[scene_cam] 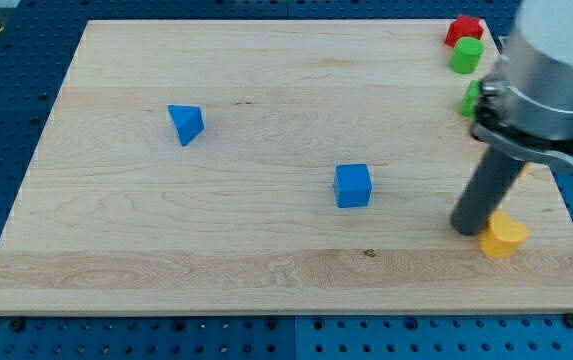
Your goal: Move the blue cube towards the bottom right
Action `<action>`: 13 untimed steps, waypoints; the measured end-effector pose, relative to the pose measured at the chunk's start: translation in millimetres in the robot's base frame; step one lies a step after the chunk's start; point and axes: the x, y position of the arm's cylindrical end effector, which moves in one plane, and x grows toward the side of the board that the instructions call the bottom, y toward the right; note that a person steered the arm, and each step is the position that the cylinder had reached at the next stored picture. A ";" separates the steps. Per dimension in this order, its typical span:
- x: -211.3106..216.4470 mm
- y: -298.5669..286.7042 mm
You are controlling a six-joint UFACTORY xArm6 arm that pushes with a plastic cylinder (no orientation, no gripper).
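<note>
Tip: the tip (466, 229) rested on the wooden board (266, 270) near the view's right edge; it was a plain dark rod end with no jaws, so nothing opened or closed and it had hold of nothing
Blue cube: the blue cube (353, 186) lay well to the view's left of the tip and a little above it, apart from every other block
Yellow block: the yellow block (503, 236) sat just to the view's right of the tip, close enough to seem touching the rod's base
Green blocks: a green cylinder (466, 56) stood far above the tip toward the view's top; a second green block (471, 98) showed below it, partly hidden behind the arm's body, shape unclear
Red block: the red block (462, 29) sat at the view's top, just above the green cylinder
Blue wedge: the blue triangular block (186, 123) lay far to the view's left of the tip
In the way: bare board lay between the tip and the blue cube
Containers: the board alone bore the blocks
</note>
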 end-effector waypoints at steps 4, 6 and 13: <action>32.1 -49.6; 19.9 -182.2; -44.1 -79.8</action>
